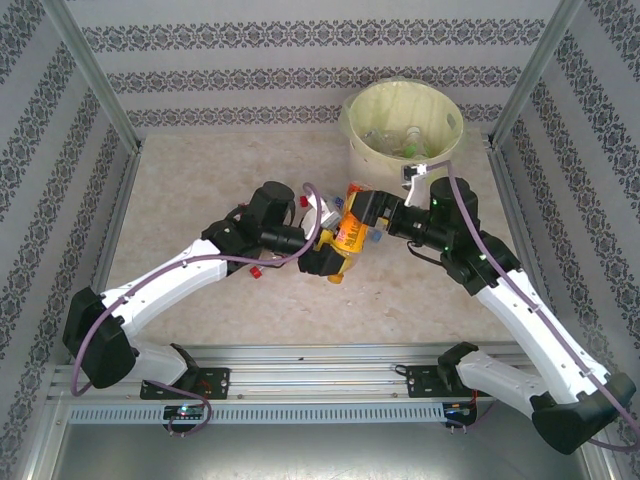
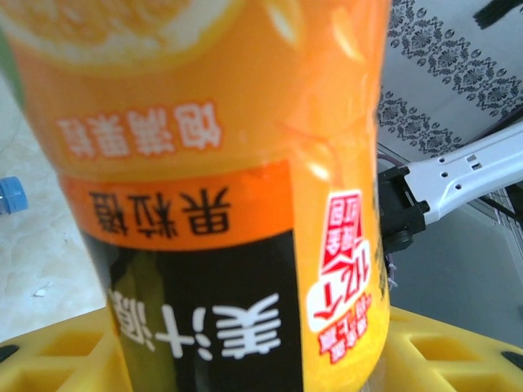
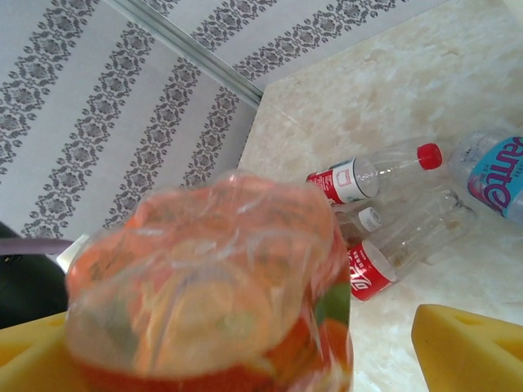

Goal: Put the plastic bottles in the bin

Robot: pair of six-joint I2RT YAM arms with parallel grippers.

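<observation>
Centrally, above the middle of the surface [image 1: 200, 190], the two arms meet on a single bottle. The left tool [image 1: 328, 258] is clenched on an orange juice bottle [image 1: 349, 236]. In the left wrist view the bottle's orange and black label, printed with white Chinese characters, reads upside down and sits pressed between that tool's yellow fingers [image 2: 57, 363].

The right tool [image 1: 372, 218] reaches in from the opposite side. Its jaws are released and spread wide around the other end of the same bottle. In the right wrist view the crumpled clear base faces the camera. One yellow pad [image 3: 466, 343] stands clearly apart from the bottle, and the other sits just beside it at the lower left; whether that one touches cannot be told.

Past the held bottle, empty clear bottles lie close together on the beige marbled surface. One is a red-capped bottle [image 3: 372, 173] with a red and white label. Beside it is a second red-labelled bottle [image 3: 392, 249], and a blue-labelled bottle [image 3: 490, 175] lies at the picture's edge.

The bin [image 1: 375, 165], a round cream-white bucket with a pale yellow-green liner, stands at the far right corner of the surface, beyond the right arm. Several clear bottles [image 1: 400, 140] lie inside it. Grey patterned wallpaper [image 1: 300, 40] lines the walls around the surface.
</observation>
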